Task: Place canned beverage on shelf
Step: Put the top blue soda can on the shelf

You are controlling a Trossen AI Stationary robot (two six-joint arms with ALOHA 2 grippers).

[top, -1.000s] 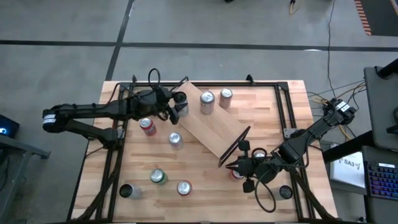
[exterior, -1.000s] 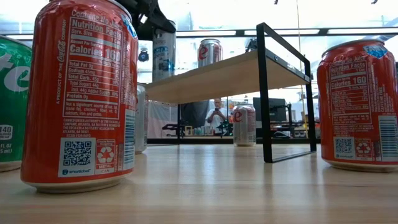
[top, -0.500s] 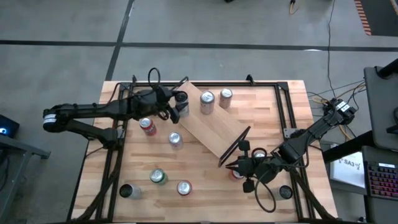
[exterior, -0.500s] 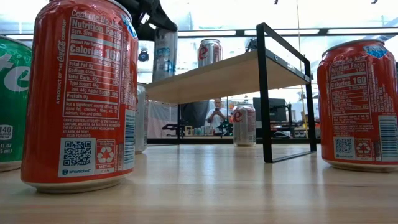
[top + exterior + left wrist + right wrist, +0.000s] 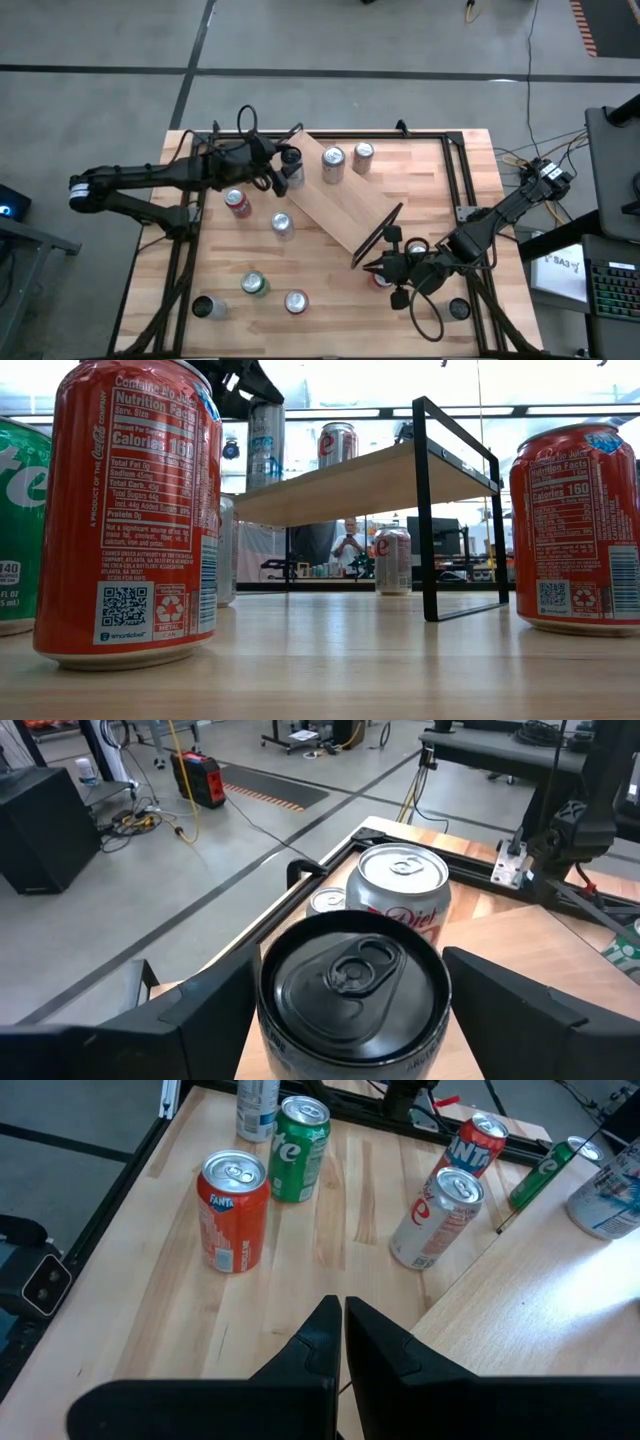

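The left end effector (image 5: 284,168) is seen at the shelf's far-left end, its fingers (image 5: 210,1010) spread wide on either side of a black-topped can (image 5: 352,982), with a gap visible on both sides, so nothing is being pinched. That canned beverage (image 5: 292,160) is stood upright on the end of the shelf (image 5: 345,205), the light-wood board laid diagonally across the bench (image 5: 330,270). Just beyond it on the board, one silver can is stood, with another on the bench behind the board, the Diet-labelled one (image 5: 404,885) on the board being the nearer in the left wrist view. In the low view the tall silver can (image 5: 265,445) is seen upright on the board under the dark arm. Off the shelf, a red can (image 5: 237,203), a silver one (image 5: 282,225) and a green one (image 5: 254,284) are left on the bench. The right end effector (image 5: 372,268) is parked near the shelf's black end frame, fingers (image 5: 325,1342) pressed together on nothing.
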